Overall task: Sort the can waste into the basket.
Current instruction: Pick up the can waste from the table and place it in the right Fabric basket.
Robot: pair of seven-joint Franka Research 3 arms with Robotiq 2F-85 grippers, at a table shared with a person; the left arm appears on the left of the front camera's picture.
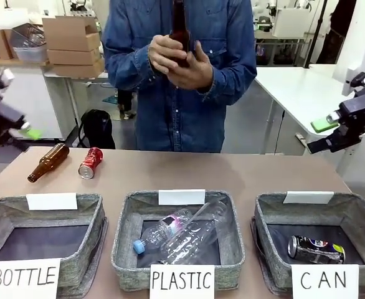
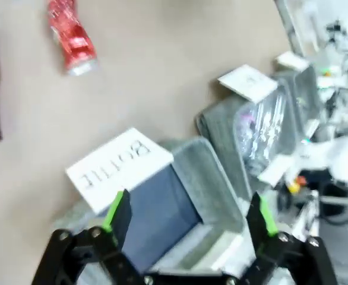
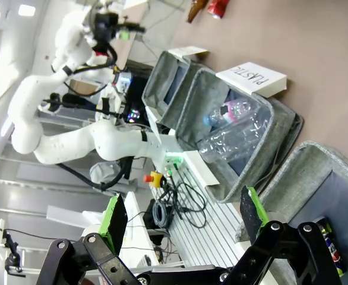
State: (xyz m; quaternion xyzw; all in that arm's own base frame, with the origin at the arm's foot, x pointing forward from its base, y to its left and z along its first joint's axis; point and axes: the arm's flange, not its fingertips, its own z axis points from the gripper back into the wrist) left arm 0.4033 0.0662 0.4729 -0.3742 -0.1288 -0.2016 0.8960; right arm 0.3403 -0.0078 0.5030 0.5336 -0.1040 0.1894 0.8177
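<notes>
Table (image 1: 232, 174): three grey baskets stand along its near edge. The basket (image 1: 360, 208) at the near right corner already holds the dark can (image 1: 315, 249). The red can (image 1: 90, 162) lies near the far left corner, just beside a brown bottle (image 1: 48, 162).

Left gripper (image 2: 192, 214) and right gripper (image 3: 183, 217): both spread wide and empty.

Judgement: the red can is next. Close across its dented body, clear of the bottle.

Labels (image 1: 324, 280) read "BOTTLE", "PLASTIC", "CAN".
</notes>
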